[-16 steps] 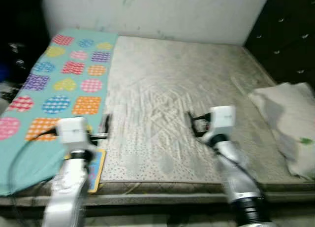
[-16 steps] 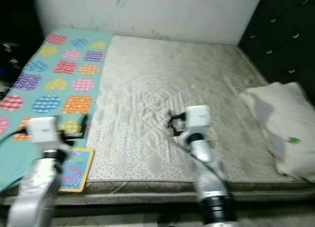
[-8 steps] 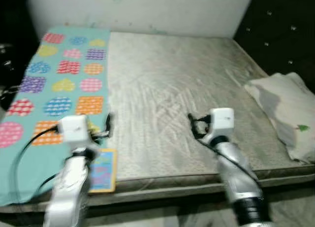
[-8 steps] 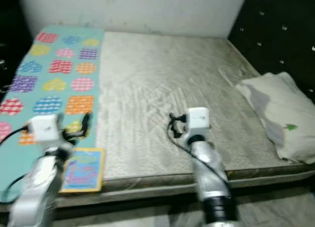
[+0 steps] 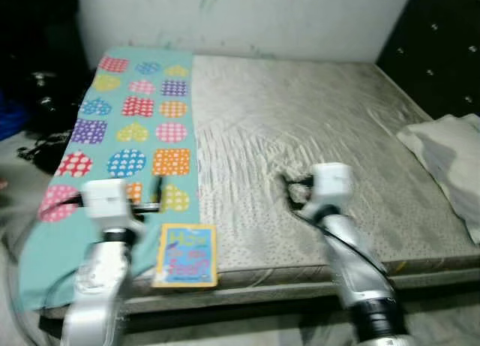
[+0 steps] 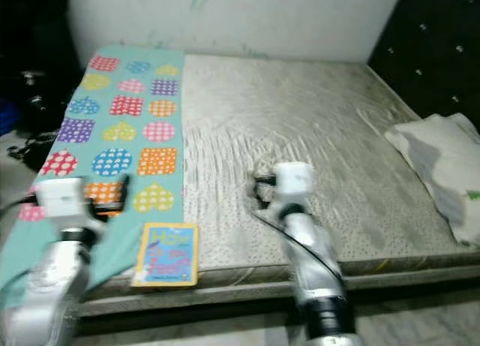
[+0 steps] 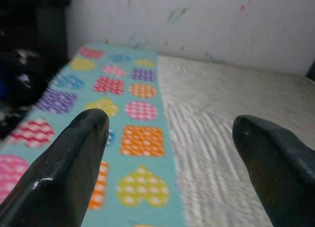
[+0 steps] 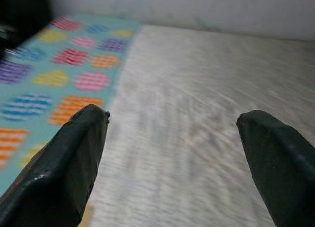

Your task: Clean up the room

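The head camera has swung left, so more of the bed's left edge shows; the things themselves lie unmoved, and cleanup seems unstarted; 1 book point(image 5: 186, 254) lies at the bed's point(image 5: 315, 136) near edge, beside 1 blanket point(image 5: 127, 136); 1 pillow point(image 5: 450, 154) sits far right; left gripper point(image 7: 172, 153) and right gripper point(image 8: 172, 153) both hover with jaws released, empty.

We count one bed point(image 5: 315, 136). On it: one teal patterned blanket point(image 5: 127, 136) along its left side, one book point(image 5: 186, 254) at the bed's front edge beside the blanket, one white pillow point(image 5: 450, 158) at the bed's right edge. Two tools: left tool point(image 7: 167, 153), right tool point(image 8: 172, 158).
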Controlling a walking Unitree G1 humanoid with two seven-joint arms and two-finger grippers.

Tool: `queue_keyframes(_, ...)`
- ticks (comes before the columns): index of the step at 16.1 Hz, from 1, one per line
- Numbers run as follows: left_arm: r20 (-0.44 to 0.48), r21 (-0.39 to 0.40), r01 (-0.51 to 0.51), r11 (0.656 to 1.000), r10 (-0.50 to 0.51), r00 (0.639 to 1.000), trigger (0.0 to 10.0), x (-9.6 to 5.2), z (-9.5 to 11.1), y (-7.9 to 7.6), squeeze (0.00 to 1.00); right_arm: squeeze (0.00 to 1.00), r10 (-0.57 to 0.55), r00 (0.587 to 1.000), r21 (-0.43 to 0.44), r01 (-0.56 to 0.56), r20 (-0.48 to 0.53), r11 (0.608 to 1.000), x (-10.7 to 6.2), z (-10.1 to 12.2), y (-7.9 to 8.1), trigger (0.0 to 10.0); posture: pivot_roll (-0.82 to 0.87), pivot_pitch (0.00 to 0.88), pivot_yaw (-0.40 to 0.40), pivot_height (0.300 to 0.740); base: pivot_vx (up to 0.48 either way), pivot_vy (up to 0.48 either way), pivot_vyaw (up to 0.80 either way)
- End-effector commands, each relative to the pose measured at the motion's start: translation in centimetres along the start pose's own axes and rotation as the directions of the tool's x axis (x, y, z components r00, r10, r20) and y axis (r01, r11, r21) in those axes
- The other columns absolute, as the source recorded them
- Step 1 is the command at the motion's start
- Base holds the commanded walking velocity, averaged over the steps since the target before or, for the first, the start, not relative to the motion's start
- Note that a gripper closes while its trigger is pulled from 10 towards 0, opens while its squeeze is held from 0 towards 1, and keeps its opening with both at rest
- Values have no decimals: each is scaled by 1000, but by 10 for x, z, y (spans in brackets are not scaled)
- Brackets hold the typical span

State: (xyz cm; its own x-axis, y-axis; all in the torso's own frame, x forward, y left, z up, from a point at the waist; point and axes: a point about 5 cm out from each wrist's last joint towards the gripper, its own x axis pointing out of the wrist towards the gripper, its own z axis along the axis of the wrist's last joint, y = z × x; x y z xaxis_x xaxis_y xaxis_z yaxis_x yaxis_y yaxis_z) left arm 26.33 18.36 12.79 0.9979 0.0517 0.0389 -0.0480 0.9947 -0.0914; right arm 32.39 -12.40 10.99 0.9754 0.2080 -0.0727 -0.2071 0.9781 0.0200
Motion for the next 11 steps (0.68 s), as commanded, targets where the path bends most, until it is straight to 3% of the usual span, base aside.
queue_keyframes(1, 0, -4, 28, 1000, -28, 1000, 10000, 0, -1, -8, 0, 0, -37, 999, -17, 37, 1, 999, -2, 2, -14, 10000, -18, 42, -73, 740, 0, 480, 0)
queue_keyframes(2, 18, 37, 7, 999, -7, 1000, 10000, 1, 3, -3, 0, 0, -45, 999, -7, 45, 5, 999, 0, 4, -15, 10000, -16, 38, -71, 740, 0, 0, 0)
queue_keyframes(5, 66, 55, -19, 998, 16, 998, 10000, 3, 18, 7, 0, 0, -47, 999, 23, 47, 14, 999, 5, 10, -15, 10000, 8, 19, -80, 740, 0, 0, 0)
queue_keyframes(8, 53, 119, -71, 990, 65, 996, 10000, -4, 9, 15, 0, 0, -23, 999, 51, 22, 27, 998, 8, 15, -10, 10000, 15, 0, -81, 740, 0, 0, 0)
queue_keyframes(11, 39, 112, -64, 992, 60, 997, 10000, -5, 5, 12, 0, 0, -47, 998, 65, 45, 28, 997, 10, 16, -15, 10000, 16, 0, -76, 740, 0, 0, 0)
